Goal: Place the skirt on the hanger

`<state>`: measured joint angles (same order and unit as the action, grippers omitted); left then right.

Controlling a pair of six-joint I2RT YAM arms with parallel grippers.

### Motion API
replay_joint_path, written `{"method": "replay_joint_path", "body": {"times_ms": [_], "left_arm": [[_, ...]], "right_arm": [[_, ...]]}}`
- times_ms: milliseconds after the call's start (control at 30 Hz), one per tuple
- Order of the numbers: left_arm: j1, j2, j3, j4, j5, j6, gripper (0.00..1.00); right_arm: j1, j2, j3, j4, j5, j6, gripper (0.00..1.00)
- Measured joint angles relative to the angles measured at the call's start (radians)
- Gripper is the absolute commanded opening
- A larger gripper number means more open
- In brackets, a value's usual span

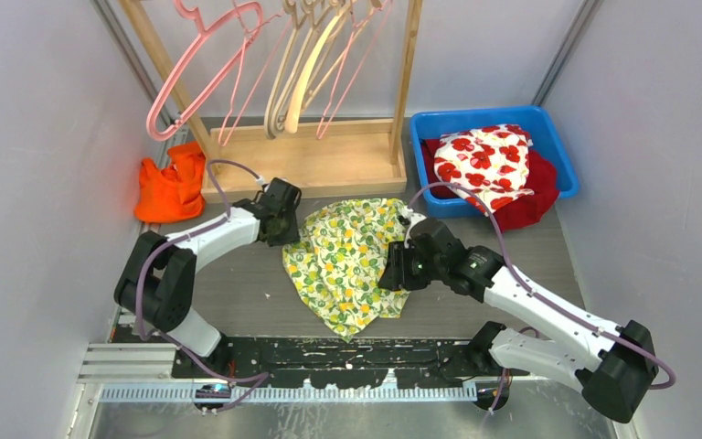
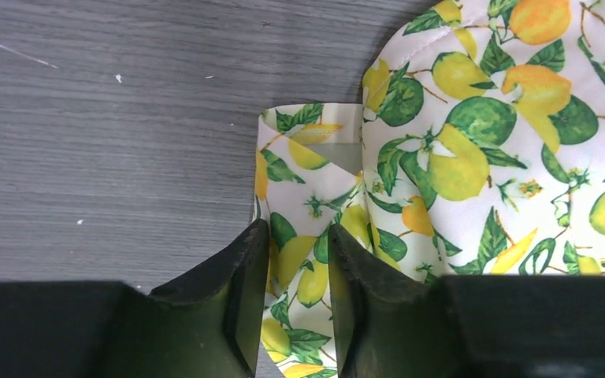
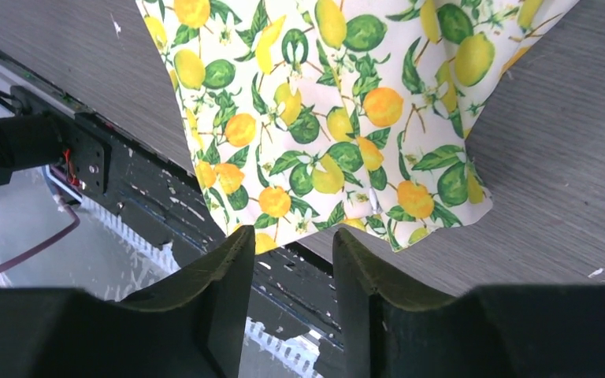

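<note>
**Lemon-print skirt crumpled on the table, hangers waiting behind**

Just beyond the black mounting rail at the near edge, the skirt lies crumpled on the grey table between the two arms, one corner trailing toward the rail. The right gripper hovers at the skirt's right-hand edge, jaws partway apart with no cloth between them, seemingly placed to take that side. Across the garment, the left gripper has its jaws drawn narrow astride a folded band at the skirt's far-left edge. The fabric sits between the fingers, but whether they have bitten cannot be told. A hold at both sides would let the pair lift the skirt spread out. Further back stands the wooden rack with its hangers, none yet taken down. An orange cloth lies left of it, and a blue bin of red floral fabric sits to its right.
</note>
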<state>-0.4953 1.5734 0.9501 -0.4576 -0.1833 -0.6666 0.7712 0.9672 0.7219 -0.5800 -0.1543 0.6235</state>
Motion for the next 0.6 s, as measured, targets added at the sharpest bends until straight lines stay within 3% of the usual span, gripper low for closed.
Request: {"method": "replay_joint_path", "body": {"times_ms": [67,100,267,400,600], "left_arm": [[0.000,0.001,0.000,0.000,0.002,0.004,0.04],[0.000,0.001,0.000,0.000,0.002,0.010,0.00],[0.017,-0.032,-0.016,-0.009,0.000,0.019,0.00],[0.058,-0.132,-0.022,-0.031,-0.001,0.021,0.00],[0.235,-0.203,-0.015,-0.031,0.037,0.039,0.00]], "right_arm": [[0.005,-0.004,-0.009,-0.001,-0.014,-0.002,0.50],[0.010,-0.009,-0.014,-0.003,-0.019,-0.005,0.50],[0.073,-0.023,-0.017,-0.023,-0.035,-0.032,0.50],[0.121,-0.007,-0.016,-0.042,-0.011,-0.047,0.40],[0.127,0.055,-0.013,-0.037,0.087,-0.032,0.39]]}}
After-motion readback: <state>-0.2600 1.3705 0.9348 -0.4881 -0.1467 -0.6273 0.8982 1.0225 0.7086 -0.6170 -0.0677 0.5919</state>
